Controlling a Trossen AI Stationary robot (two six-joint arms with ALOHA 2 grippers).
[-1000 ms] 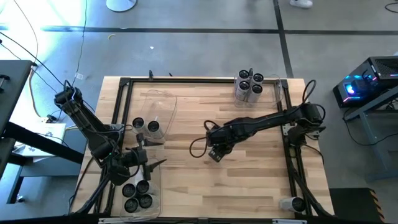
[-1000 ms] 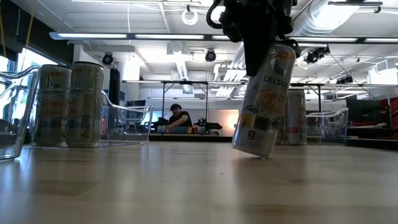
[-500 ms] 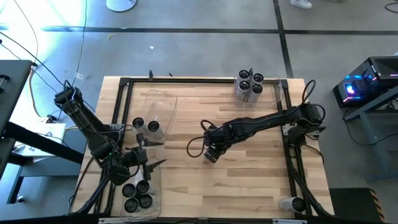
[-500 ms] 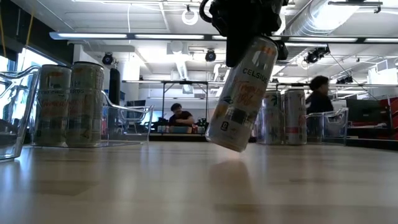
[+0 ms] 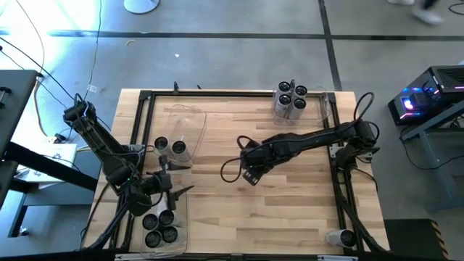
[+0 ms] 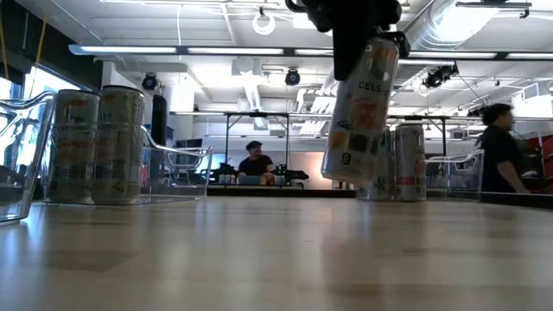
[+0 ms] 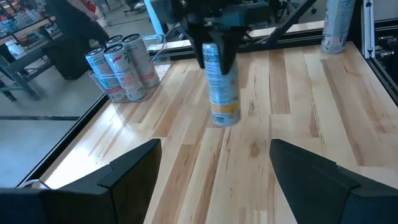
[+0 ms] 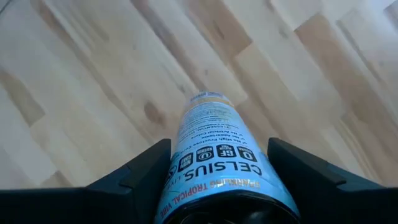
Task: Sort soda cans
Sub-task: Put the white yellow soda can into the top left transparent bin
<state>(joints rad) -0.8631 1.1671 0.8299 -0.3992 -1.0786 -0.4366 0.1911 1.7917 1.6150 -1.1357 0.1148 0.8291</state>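
— Over the middle of the pale wooden table [image 5: 290, 210], what?

— Tall silvery soda can with orange and yellow print [image 6: 361, 112], pinched near its top by the right gripper [image 5: 249, 174]. Tilted a little, base clear of the wood.

— Grip visible from the wrist?

— Yes. One dark finger [image 8: 134, 177] on each side of the can's body, pressed against it, label readable between them.

— And the left gripper [image 5: 180, 180]?

— Raised at the table's left edge, fingers [image 7: 134, 171] spread wide, nothing between them. Pointed toward the held can, well apart from it.

— Other cans, where?

— Cluster of dark-topped cans [image 5: 154, 238] packed upright in a clear plastic rectangular bin [image 5: 179, 230], just beside the left gripper at the table's left corner. Two more upright cans [image 5: 169, 146] side by side farther along the left edge, inside a second clear bin [image 5: 190, 119]; whether touching its wall, cannot tell.

— Right side?

— Four cans [image 5: 291, 100] bunched upright at the far right corner, inside a third clear bin [image 5: 328, 105]. Lone silvery can [image 7: 336, 25] upright beside the black frame rail [image 7: 368, 28], well apart from all the rest.

— Anything beyond the table?

— Seated person [image 6: 255, 164] at a desk far behind, and a second person [image 6: 499, 164] at the right edge of the low view.
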